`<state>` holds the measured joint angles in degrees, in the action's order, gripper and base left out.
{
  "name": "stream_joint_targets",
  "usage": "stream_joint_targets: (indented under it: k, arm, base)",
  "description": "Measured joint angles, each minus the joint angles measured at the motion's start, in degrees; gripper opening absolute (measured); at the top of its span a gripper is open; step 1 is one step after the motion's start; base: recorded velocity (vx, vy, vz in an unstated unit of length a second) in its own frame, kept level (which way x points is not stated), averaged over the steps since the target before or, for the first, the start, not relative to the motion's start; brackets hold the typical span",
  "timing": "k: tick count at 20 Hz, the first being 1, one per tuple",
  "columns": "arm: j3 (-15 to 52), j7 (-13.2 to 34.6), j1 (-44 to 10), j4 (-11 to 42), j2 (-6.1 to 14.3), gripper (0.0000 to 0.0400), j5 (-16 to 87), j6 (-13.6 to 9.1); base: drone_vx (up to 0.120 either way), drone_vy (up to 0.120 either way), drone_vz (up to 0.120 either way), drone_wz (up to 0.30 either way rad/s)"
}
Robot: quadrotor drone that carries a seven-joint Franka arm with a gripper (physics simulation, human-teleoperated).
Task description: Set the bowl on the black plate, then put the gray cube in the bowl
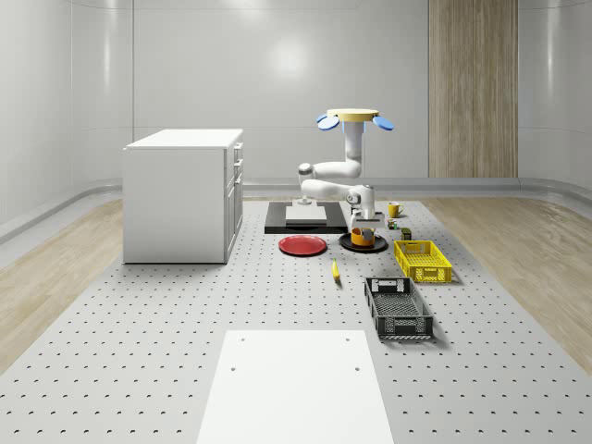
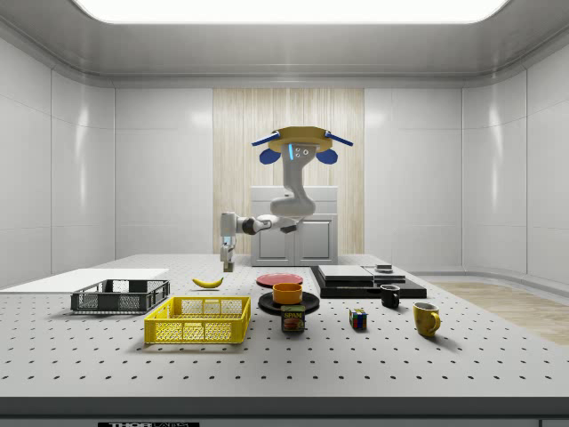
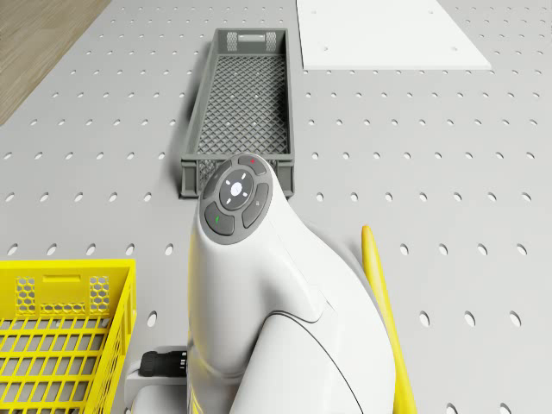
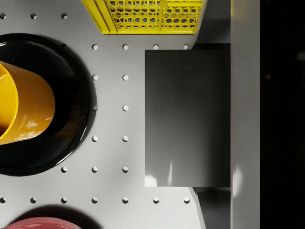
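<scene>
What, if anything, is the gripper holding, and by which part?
The gripper holds the gray cube, clamped by its opposite side faces, beside the bowl already on the black plate.

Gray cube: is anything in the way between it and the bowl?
Nothing visible. The claw, under the hovering drone, holds the gray cube beside the bowl on the black plate; only bare table lies between them.

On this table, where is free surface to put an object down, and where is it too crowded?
Free: the wide stretch between the white cabinet and the red plate, and the table left of the white panel. Crowded: the black plate carrying the orange bowl, the yellow basket, gray basket and banana sit close together.
</scene>
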<state>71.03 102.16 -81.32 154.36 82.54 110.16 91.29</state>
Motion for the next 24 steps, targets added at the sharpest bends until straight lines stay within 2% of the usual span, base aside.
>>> stream_joint_targets:
  k: [3,12,15,19,24]
  arm:
    - [0.0,0.0,-0.1,0.0,0.2,0.025,-0.1,0.2]
    - [0.0,0.2,-0.2,0.0,0.6,0.025,-0.3,0.6]
    - [0.0,0.2,-0.3,-0.1,0.8,0.025,-0.4,0.7]
    - [0.1,0.3,-0.4,-0.1,1.0,0.025,-0.5,0.9]
    - [0.1,0.3,-0.4,-0.1,1.2,0.025,-0.6,1.1]
  base:
    - [-0.12,0.0,0.067,0.0]
    - [-0.12,-0.022,0.0,0.0]
    - [-0.12,0.08,0.0,0.0]
    - [-0.12,0.0,0.0,0.0]
    - [-0.12,0.0,-0.112,0.0]
